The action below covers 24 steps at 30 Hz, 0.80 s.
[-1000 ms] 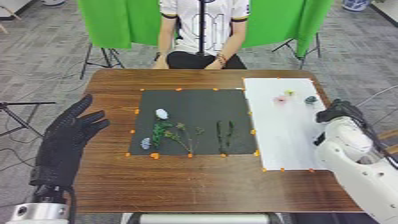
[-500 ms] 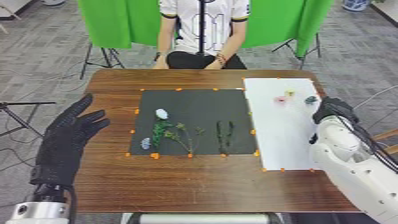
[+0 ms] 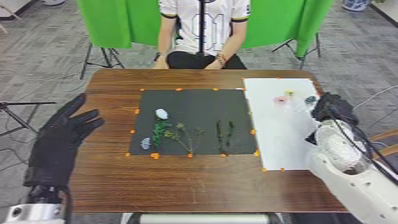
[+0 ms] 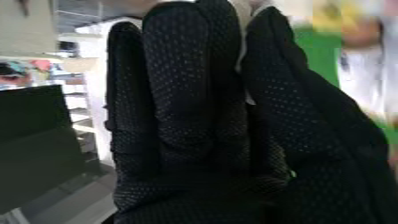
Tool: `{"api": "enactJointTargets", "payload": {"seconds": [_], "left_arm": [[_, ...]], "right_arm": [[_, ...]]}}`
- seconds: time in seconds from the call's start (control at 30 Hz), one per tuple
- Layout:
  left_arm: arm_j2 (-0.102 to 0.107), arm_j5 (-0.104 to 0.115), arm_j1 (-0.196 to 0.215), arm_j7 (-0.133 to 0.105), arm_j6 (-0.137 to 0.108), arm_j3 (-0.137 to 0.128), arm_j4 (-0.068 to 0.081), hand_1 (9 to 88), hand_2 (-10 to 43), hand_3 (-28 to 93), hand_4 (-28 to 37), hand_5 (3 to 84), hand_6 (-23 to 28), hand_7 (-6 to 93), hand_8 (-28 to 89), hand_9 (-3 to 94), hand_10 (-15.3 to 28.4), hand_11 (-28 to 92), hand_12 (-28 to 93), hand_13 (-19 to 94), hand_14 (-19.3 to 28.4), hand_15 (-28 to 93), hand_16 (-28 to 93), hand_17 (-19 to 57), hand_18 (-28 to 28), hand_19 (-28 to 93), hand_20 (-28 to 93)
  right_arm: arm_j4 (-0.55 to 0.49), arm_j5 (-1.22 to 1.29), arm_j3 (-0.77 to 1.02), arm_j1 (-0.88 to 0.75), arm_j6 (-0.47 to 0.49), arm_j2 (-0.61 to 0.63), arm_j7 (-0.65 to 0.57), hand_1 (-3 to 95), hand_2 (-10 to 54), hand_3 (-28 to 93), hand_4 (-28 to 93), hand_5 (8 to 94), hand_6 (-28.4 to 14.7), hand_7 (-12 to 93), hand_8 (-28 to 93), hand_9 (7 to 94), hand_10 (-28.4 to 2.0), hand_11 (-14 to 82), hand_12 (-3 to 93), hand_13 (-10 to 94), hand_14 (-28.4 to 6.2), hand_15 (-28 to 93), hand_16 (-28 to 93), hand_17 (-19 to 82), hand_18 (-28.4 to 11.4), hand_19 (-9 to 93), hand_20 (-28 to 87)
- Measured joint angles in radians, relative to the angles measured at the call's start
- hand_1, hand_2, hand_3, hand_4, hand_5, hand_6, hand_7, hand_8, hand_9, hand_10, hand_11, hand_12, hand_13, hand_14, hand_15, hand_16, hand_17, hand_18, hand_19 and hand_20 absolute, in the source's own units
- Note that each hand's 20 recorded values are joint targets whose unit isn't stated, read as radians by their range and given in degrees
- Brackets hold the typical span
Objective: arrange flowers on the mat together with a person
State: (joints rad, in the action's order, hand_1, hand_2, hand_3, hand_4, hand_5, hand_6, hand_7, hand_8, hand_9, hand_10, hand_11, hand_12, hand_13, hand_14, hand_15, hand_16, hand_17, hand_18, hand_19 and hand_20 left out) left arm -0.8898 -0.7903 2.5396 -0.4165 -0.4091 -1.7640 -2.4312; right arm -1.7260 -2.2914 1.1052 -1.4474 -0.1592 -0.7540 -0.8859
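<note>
Our right hand (image 3: 336, 107) has edged farther up beside the white sheet (image 3: 284, 137), nearer the dark bloom (image 3: 310, 100). Its dotted fabric fingers are straight, nearly together, thumb alongside; we can't tell whether they hold anything. By that bloom lie the soft pink bloom (image 3: 281, 100) and yellow bloom (image 3: 290, 93); across, on the matte mat (image 3: 191, 102), an oval white bloom (image 3: 162, 114) and wiry sprigs (image 3: 185, 137).

The pink flower (image 3: 281, 100) is blurred, and the head view's edge cuts off the right arm (image 3: 357, 187).
</note>
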Motion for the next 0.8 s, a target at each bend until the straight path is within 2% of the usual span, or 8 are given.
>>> {"api": "enactJointTargets", "payload": {"seconds": [0.17, 0.33, 0.6, 0.8], "left_arm": [[-0.01, 0.013, 0.052, -0.024, -0.011, -0.035, -0.003, 20.1, 2.2, 78, -28.3, 31.5, 5.2, 15.2, -11, 33.5, 18.9, 25, 11, 23, 26.3, 51, -9, -10.7, 22.3, 47, 12], [-0.009, 0.02, 0.069, -0.047, -0.022, -0.046, -0.006, 19.8, 2.1, 78, -28.3, 31.5, 5.2, 15.2, -11, 33.6, 18.9, 25, 11, 24, 26.6, 52, -9, -9.9, 23.0, 50, 14], [0.011, 0.02, 0.06, -0.075, -0.022, -0.034, -0.011, 19.1, 2.3, 78, -28.3, 31.6, 5.2, 14.6, -11, 33.7, 18.8, 24, 11, 24, 26.5, 51, -9, -9.8, 23.3, 50, 16], [0.022, 0.018, 0.03, -0.074, -0.019, -0.024, -0.01, 19.2, 2.2, 78, -28.3, 31.6, 5.2, 14.3, -10, 33.7, 18.7, 23, 11, 24, 26.3, 50, -9, -9.7, 23.0, 49, 16]], "right_arm": [[-0.155, 0.002, -0.032, -0.002, -0.038, 0.002, 0.077, 62.8, -9.5, 62, -28, 84.9, 2.4, 17, 3, 93.7, -6.2, 10.5, 35.4, 83, -2.5, 45, 29, 48, -14.3, 92, -18], [-0.227, 0.074, -0.179, 0.121, -0.017, -0.025, 0.201, 62.2, -9.5, 63, -28, 84.5, 2.5, 18, 4, 93.7, -6.1, 10.2, 36.3, 83, -2.6, 46, 29, 47, -14.4, 93, -18], [-0.174, 0.112, -0.468, 0.361, 0.028, -0.19, 0.274, 60.9, -9.5, 64, -28, 83.1, 3.1, 18, 3, 92.8, -6.0, 10.0, 37.4, 81, -2.6, 47, 29, 46, -14.2, 92, -17], [-0.077, 0.098, -0.595, 0.455, 0.133, -0.316, 0.296, 60.2, -9.5, 64, -28, 81.0, 3.3, 18, 2, 91.4, -6.2, 10.0, 37.4, 80, -2.8, 47, 29, 45, -14.3, 92, -16]]}}
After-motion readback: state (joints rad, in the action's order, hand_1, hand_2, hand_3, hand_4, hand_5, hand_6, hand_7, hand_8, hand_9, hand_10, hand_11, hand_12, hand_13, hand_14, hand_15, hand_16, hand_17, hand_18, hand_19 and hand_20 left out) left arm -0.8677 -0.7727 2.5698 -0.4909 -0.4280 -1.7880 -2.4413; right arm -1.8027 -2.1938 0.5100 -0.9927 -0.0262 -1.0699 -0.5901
